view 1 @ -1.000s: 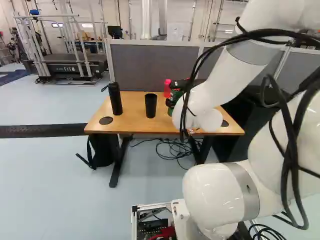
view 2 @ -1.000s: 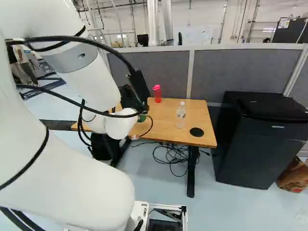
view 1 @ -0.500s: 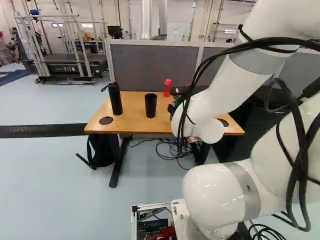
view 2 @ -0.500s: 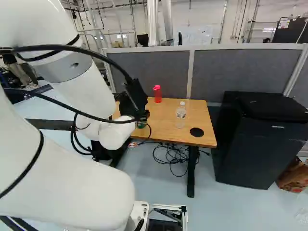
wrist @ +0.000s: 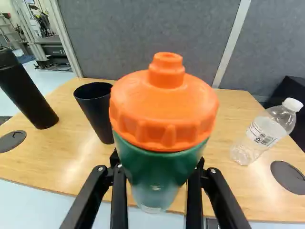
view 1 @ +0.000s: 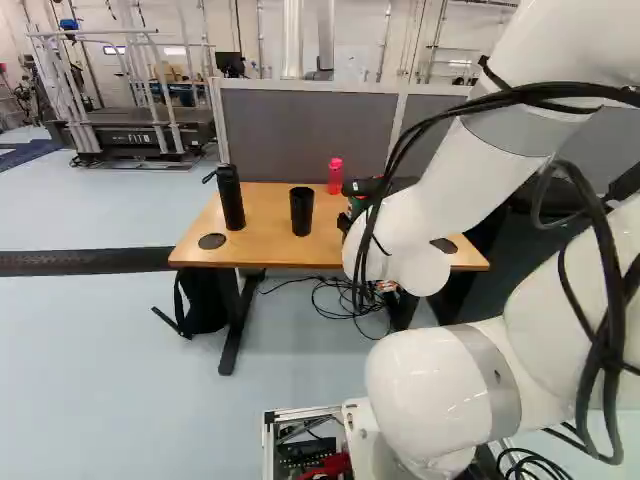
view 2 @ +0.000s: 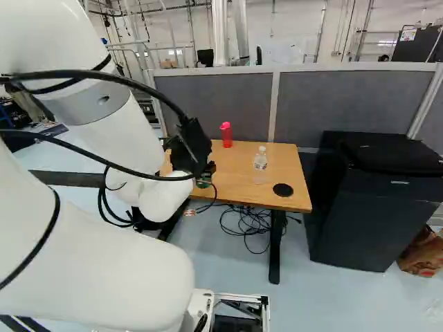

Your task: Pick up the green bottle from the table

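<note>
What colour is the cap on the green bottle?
The cap is bright orange; it shows best in the wrist view.

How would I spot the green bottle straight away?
Find the wooden table, then the robot's black gripper. It holds a green bottle; unlike the clear, white-capped bottle and the red one, this wears a big orange lid.

Left and right base views look ahead and slightly down at the counter (view 1: pixel 265 250) from well back; the wrist view faces across it from close. All share its top.
</note>
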{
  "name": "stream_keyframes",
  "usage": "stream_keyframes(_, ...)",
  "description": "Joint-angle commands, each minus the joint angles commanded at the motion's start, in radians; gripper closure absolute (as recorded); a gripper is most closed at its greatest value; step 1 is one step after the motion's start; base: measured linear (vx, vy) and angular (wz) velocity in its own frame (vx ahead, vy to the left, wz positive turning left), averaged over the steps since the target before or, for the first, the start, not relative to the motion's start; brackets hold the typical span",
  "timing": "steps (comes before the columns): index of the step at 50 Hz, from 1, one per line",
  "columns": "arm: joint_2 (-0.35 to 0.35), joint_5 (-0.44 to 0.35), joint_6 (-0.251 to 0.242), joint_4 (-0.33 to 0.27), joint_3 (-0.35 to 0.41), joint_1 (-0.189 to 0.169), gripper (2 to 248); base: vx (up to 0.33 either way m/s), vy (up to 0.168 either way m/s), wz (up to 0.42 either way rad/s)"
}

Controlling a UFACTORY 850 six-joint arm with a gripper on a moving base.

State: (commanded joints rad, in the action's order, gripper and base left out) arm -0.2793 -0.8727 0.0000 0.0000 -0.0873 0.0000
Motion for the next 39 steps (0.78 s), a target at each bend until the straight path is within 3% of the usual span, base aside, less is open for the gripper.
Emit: stream_keyframes(39,0.0,0.0,0.0,0.0,0.0,0.0,140,0.0,0.0,0.0)
